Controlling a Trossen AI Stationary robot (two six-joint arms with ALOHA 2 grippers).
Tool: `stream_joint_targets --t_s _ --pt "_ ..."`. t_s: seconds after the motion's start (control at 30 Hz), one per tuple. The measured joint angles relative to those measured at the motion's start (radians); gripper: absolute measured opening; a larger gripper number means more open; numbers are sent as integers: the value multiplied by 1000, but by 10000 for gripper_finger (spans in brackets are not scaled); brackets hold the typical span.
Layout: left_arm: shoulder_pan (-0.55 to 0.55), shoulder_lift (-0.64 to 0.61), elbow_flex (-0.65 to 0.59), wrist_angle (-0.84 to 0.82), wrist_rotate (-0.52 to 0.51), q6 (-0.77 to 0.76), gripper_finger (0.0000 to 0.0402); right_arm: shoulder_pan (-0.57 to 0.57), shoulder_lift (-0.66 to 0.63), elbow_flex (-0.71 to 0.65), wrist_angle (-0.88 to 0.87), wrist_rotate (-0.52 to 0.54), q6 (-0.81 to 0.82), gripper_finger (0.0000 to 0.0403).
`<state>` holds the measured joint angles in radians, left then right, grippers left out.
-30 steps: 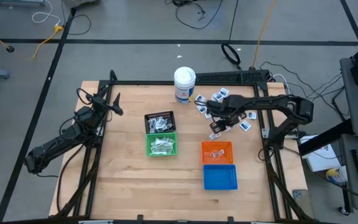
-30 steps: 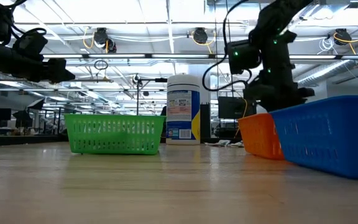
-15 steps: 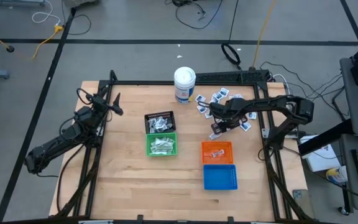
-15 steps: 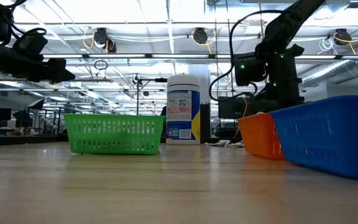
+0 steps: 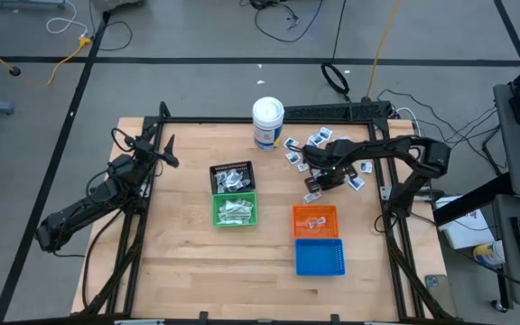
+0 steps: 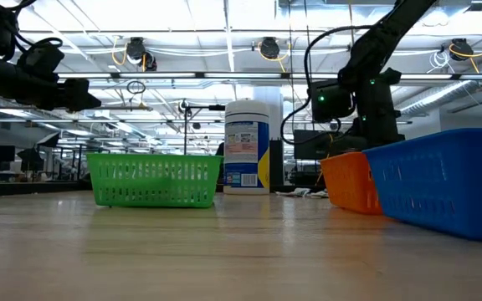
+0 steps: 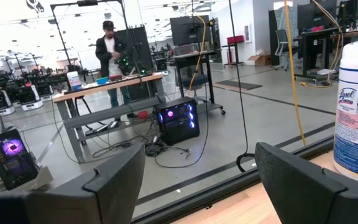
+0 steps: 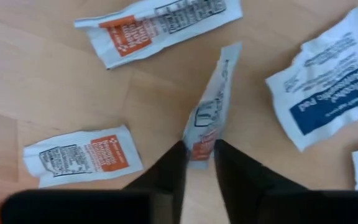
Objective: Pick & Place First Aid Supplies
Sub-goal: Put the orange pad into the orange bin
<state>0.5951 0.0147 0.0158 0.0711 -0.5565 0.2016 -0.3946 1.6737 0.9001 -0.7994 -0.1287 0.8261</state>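
Right gripper (image 8: 197,163) has dropped onto the scattered packets near tabletop's far right edge, fingers pinching an orange-print packet (image 8: 210,115); lift straight up; left gripper (image 7: 197,180) spread, idle

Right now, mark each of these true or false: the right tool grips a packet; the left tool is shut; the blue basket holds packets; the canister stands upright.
1. The right tool pinches an orange-printed packet. True.
2. The left tool is shut. False: its fingers stand apart, holding nothing.
3. The blue basket holds packets. False: none show in it.
4. The white canister stands upright. True.
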Motion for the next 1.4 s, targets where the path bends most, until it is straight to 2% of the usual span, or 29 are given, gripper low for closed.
stream_joint_targets --t_s 0.1,0.17,0.3,0.47,0.63,0.83,1.2,1.4 --pt "0 0 0 0 0 0 305 0 4 0 11 -8 0 21" --pt "0 0 0 0 0 0 306 1 5 0 11 -10 0 7" --pt "0 0 0 0 0 0 306 1 -9 30 -31 -3 -11 12" --pt "0 0 0 0 0 0 305 2 -36 115 -166 -6 -70 3" --pt "0 0 0 0 0 0 306 3 -33 226 -373 -2 -182 2" --pt "0 0 0 0 0 0 305 3 -34 329 -498 27 -321 3" --pt "0 0 0 0 0 0 306 19 -35 411 -519 33 -498 1" --pt "0 0 0 0 0 0 305 152 -35 458 -512 54 -553 1"
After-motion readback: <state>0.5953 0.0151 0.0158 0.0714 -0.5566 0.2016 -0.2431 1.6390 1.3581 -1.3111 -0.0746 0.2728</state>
